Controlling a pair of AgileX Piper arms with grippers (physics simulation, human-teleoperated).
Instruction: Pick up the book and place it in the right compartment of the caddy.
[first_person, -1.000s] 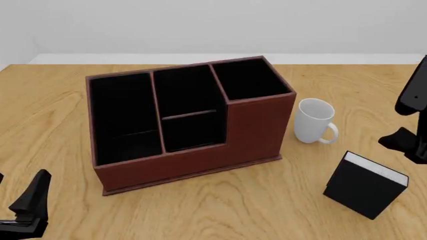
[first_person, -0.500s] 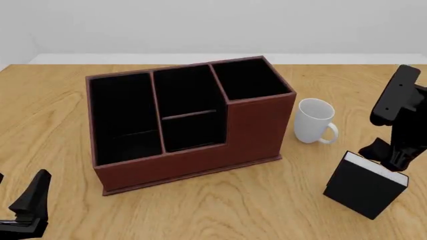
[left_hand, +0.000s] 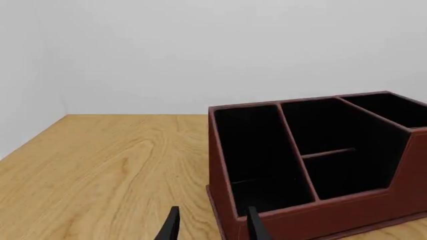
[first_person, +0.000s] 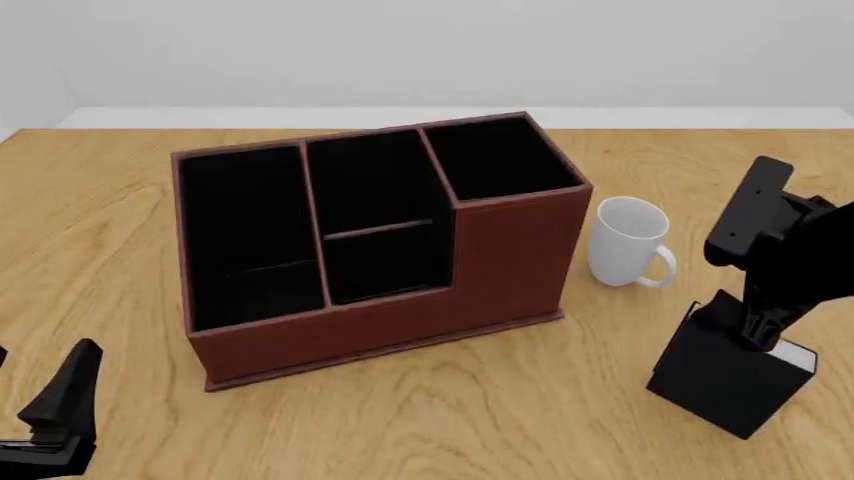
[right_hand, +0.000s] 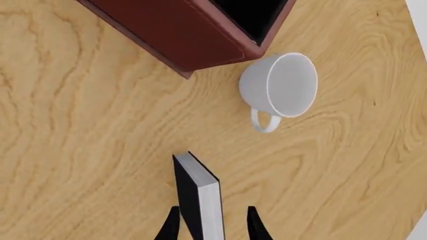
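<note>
The book (first_person: 723, 384), black with white page edges, stands upright on the table to the right of the caddy (first_person: 400, 330). My right gripper (first_person: 755, 328) hangs right over its top edge. In the right wrist view the gripper (right_hand: 211, 228) is open, one finger on each side of the book (right_hand: 200, 200). The right compartment (first_person: 501, 160) is the tall black-lined end of the caddy, nearest the mug. My left gripper (first_person: 60, 410) is open near the table's front left, with nothing between its fingers (left_hand: 172, 227).
A white mug (first_person: 627, 240) stands between the caddy's tall end and the book, its handle towards the book; the right wrist view shows the mug (right_hand: 283, 85) too. The caddy's left and middle sections (left_hand: 267, 155) face the left wrist camera.
My right arm has come in from the right edge and down, so its fingers now straddle the book's top. The book, mug, caddy and left arm have not moved.
</note>
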